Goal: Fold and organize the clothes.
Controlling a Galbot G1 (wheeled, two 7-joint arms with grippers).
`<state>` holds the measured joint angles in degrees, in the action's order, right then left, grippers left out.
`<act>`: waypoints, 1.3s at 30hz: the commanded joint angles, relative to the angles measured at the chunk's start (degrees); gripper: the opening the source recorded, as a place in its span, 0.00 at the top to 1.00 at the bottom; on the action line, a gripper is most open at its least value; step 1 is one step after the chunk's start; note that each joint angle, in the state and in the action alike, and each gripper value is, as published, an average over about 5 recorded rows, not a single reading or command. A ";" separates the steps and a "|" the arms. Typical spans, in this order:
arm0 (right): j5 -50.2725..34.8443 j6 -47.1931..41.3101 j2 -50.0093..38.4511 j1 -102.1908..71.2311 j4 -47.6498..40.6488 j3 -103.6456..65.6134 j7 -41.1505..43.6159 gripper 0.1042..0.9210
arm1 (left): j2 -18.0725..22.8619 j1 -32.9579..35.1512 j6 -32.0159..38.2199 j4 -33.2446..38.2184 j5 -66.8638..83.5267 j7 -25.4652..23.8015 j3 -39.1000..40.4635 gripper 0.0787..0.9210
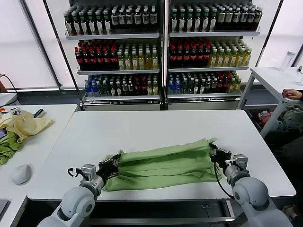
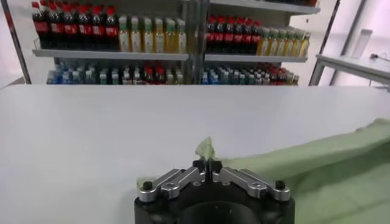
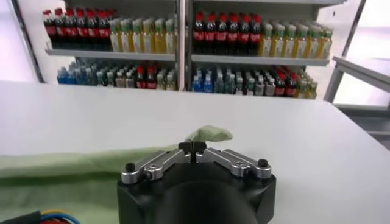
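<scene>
both claws clamped on shirt edges: left claw point(image 1: 112, 165) lower left, right claw point(image 1: 216, 154) lower right. risk: thin pinch slipped, polo shirt point(image 1: 163, 165) unfolded on table point(image 1: 142, 127).

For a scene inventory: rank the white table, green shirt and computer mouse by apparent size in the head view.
1. white table
2. green shirt
3. computer mouse
The gaps are wide, so nearness to the camera changes nothing.
</scene>
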<state>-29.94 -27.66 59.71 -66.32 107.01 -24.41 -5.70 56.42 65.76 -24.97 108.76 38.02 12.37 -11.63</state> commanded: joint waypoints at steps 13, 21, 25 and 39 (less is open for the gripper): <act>3.42 -0.87 0.88 -6.02 4.43 -2.34 -0.63 0.57 | 5.52 10.15 1.42 7.92 -15.81 5.01 -5.03 0.65; 4.32 -0.21 1.62 -6.16 4.84 -1.67 -0.74 0.28 | 13.75 12.92 2.92 4.55 -19.06 9.66 -6.55 0.38; 4.54 -0.07 1.64 -6.17 5.14 -1.27 -0.75 0.16 | 16.07 11.67 3.08 1.59 -18.47 10.85 -6.72 0.24; 4.88 0.18 1.75 -6.46 5.70 -1.08 -0.69 0.12 | 18.84 10.91 2.77 -1.61 -17.83 10.50 -5.43 0.31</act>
<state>-25.24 -27.50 61.39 -72.54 112.63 -25.51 -6.39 72.70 76.17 -22.13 108.75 20.96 21.91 -17.01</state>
